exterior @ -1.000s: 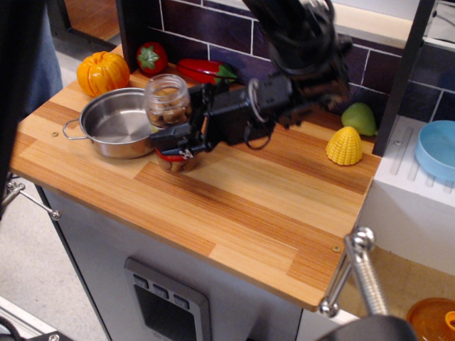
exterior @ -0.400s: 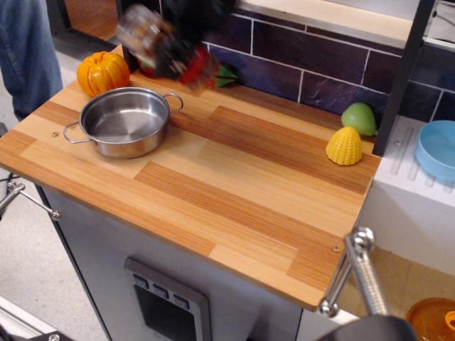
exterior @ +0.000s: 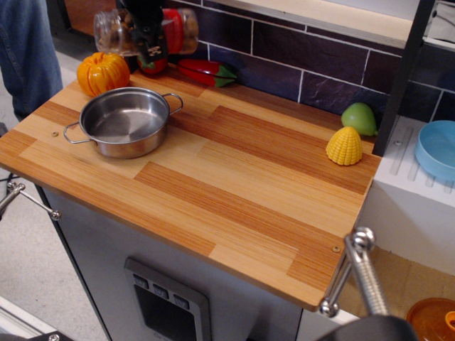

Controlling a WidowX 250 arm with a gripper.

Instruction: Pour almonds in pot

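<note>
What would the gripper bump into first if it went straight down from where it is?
Probably the pot. The gripper holds the tipped jar of almonds above the pot's far rim, though one view leaves depth unclear; it might land just behind it.

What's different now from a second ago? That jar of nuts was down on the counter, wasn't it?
Yes. The tool has lifted the jar of almonds from beside the pot to high above its far rim and tipped it on its side, mouth to the left. The tool still grips it. The pot looks empty. The pot, pumpkin, corn and blue bowl have not moved.
</note>
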